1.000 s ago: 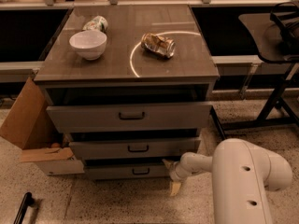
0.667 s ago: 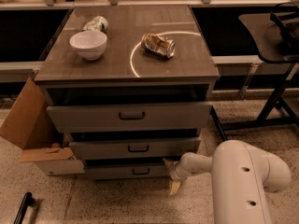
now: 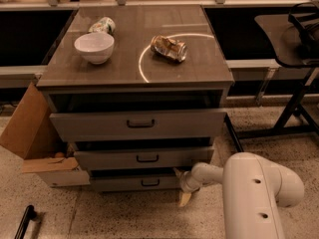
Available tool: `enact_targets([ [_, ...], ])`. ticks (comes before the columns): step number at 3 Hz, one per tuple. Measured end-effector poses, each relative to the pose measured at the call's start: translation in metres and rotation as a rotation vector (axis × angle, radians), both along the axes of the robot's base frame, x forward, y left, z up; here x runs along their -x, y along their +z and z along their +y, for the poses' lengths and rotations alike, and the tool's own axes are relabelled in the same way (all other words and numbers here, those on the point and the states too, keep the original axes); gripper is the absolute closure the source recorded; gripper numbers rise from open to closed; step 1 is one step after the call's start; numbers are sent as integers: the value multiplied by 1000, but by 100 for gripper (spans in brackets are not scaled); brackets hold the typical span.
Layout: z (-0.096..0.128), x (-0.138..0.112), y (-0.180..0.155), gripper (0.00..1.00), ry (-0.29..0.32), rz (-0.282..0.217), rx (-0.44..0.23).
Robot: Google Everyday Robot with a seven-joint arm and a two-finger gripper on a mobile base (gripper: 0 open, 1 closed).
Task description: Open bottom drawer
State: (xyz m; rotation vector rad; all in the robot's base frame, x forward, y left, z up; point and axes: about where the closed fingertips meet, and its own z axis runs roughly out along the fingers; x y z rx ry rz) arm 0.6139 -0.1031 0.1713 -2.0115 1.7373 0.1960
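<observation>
Camera view, bottom drawer (image 3: pixel 119 183) grey-brown, shortest front, small dark bar handle (image 3: pixel 149 182) centred, my gripper (image 3: pixel 180 186) at its right end, jaws spread, gripping nothing.

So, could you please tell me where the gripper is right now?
In the camera view, the gripper is low and slightly right of centre, at the right end of the bottom drawer, close to the floor.
</observation>
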Motion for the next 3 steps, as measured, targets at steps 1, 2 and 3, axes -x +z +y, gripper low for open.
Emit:
enact_targets([
  [1,1,-6,-7,0,-9,6,-9],
  [2,4,-5,-13,14,-2,18,-11],
  [3,6,2,-16,38,9,32,-11],
])
